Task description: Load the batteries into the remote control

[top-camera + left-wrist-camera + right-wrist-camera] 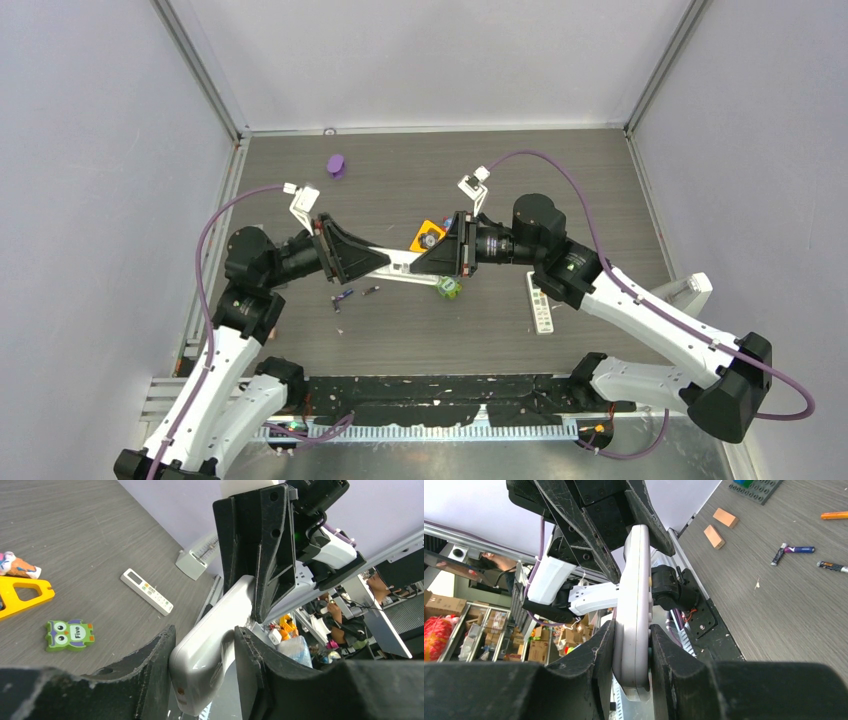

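- Holding a white remote (405, 270) above the bench (560, 190) middle: right gripper (631, 630) clamped on one end, left gripper (204, 636) closing on the other.
- Remote smooth, glossy plastic, rounded corners; button face hidden.
- Batteries (799, 549): thin cylinders lying flat on dark woodgrain, left of middle; labels unreadable.

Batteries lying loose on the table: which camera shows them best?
The right wrist view: the batteries lie separate on the tabletop, purple and dark casings readable. The top external view shows them only as tiny specks. The left wrist view shows none.
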Robot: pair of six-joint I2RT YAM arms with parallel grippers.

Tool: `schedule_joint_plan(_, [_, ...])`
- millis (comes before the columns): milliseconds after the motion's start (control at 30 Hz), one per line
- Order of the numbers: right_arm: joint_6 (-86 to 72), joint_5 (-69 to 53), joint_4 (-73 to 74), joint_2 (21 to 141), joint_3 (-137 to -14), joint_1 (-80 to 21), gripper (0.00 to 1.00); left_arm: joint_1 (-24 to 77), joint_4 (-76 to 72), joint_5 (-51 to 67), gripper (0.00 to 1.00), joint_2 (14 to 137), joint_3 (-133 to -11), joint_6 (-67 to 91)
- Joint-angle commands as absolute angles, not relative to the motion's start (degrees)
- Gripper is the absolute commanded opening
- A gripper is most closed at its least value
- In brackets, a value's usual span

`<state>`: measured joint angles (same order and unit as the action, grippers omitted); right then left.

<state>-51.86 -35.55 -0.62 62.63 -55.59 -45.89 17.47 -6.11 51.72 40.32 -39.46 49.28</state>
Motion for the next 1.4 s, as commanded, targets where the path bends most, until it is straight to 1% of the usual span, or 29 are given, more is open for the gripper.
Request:
schedule_joint_plan(0, [-54.6,-36.6,-8.3,62.5,-55.7,-45.3,0.05,16.5,-9.1,57.2,0.38,39.5,-38.6,49.8])
schedule_joint_plan(133, [-56.5,-37.6,-10.8,62.3,-54.7,-44.8,0.05,14.2,-10.2,59.3,0.32,38.6,-38.8,50.6])
schedule_joint_plan(167, [-56.6,-37.7,-10.9,62.2,-54.7,-44.8,0.05,14.1,-11.0,60.0,0.33,38.7,-38.8,51.1])
schedule_joint_plan(233, [-56.7,-38.0,-11.4,62.3,-54.7,-44.8,0.05,14.1,-12.5,61.4,0.38,39.2,-38.6,52.4])
schedule_joint_plan(433, [-57.0,-38.7,-12.9,63.3,-54.5,-44.7,0.05,14.2,-15.8,64.7,0.48,40.4,-37.7,55.0])
schedule_joint_plan(533, [-57.0,-38.9,-13.5,64.0,-54.4,-44.7,0.05,14.2,-15.7,65.5,0.48,41.0,-37.8,55.2])
schedule_joint_plan(633, [-57.1,-39.3,-14.1,64.3,-54.3,-44.7,0.05,14.1,-15.7,64.8,0.44,41.2,-37.9,55.3])
schedule_joint_plan(667, [-57.1,-39.5,-14.1,64.5,-54.2,-44.7,0.05,14.1,-15.6,64.6,0.45,41.3,-37.9,55.3])
schedule_joint_plan(700, [-57.1,-39.6,-14.1,64.5,-54.1,-44.7,0.05,14.1,-15.7,64.6,0.48,41.4,-38.0,55.4])
schedule_joint_plan(733, [-57.1,-39.8,-14.1,64.5,-53.8,-44.7,0.05,14.0,-15.7,64.7,0.53,41.5,-38.2,55.4])
schedule_joint_plan(833, [-57.0,-40.2,-14.1,64.4,-53.3,-44.6,0.05,13.5,-15.7,64.6,0.62,41.4,-38.2,55.5])
schedule_joint_plan(933, [-57.0,-40.5,-14.2,63.9,-52.7,-44.5,0.05,13.0,-15.9,64.6,0.63,41.3,-38.1,55.9])
schedule_joint_plan(967, [-57.0,-40.5,-14.2,63.8,-52.5,-44.4,0.05,12.9,-16.0,64.6,0.62,41.3,-38.0,56.1])
schedule_joint_plan(1067, [-57.0,-40.7,-14.2,63.7,-52.3,-44.4,0.05,12.6,-16.2,64.6,0.54,41.4,-37.8,56.3])
schedule_joint_plan(1100, [-49.8,-40.7,-14.4,63.7,-52.3,-44.3,0.05,12.6,-16.4,64.6,0.50,41.5,-37.6,56.5])
schedule_joint_plan(1167, [-56.1,-40.8,-14.4,63.8,-52.3,-44.3,0.05,12.5,-16.6,64.9,0.41,41.6,-37.4,56.7])
schedule_joint_plan(1200, [-56.6,-40.9,-14.5,63.9,-52.2,-44.2,0.05,12.5,-16.7,65.0,0.37,41.6,-37.2,56.8])
schedule_joint_plan(1300, [-57.2,-40.9,-14.7,64.1,-52.2,-44.0,0.05,12.5,-17.1,65.3,0.22,41.5,-37.1,56.9])
schedule_joint_plan(1367, [-57.2,-40.9,-14.5,64.2,-52.1,-43.9,0.06,12.5,-17.0,65.3,0.05,41.4,-36.9,56.9])
